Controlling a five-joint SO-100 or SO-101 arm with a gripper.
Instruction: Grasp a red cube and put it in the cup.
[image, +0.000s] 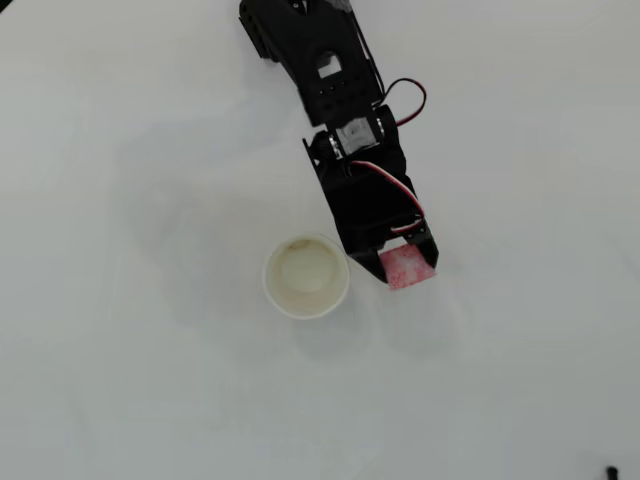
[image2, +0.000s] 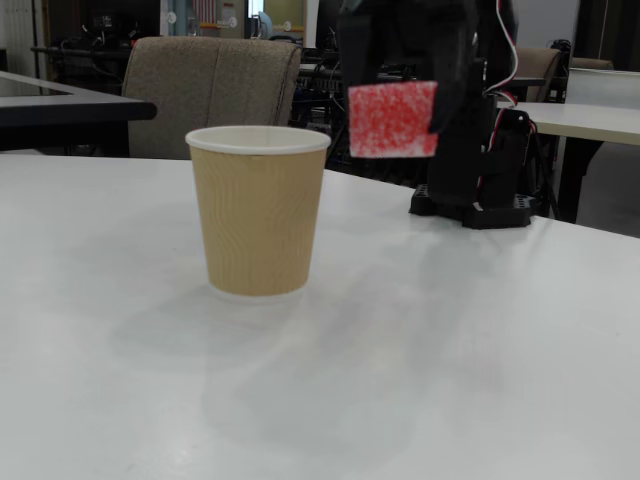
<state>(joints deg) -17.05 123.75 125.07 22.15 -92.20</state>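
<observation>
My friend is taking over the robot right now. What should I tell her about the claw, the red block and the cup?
Claw: shut on the red cube, holding it up in the air.
Red cube: in the fixed view it hangs to the right of the cup, about level with the rim. In the overhead view it is just beside the cup, not over the opening.
Cup: upright on the white table, and it looks empty from above.
Done: cube picked up and carried near the cup.
Left: move the cube over the opening and let go.
</observation>
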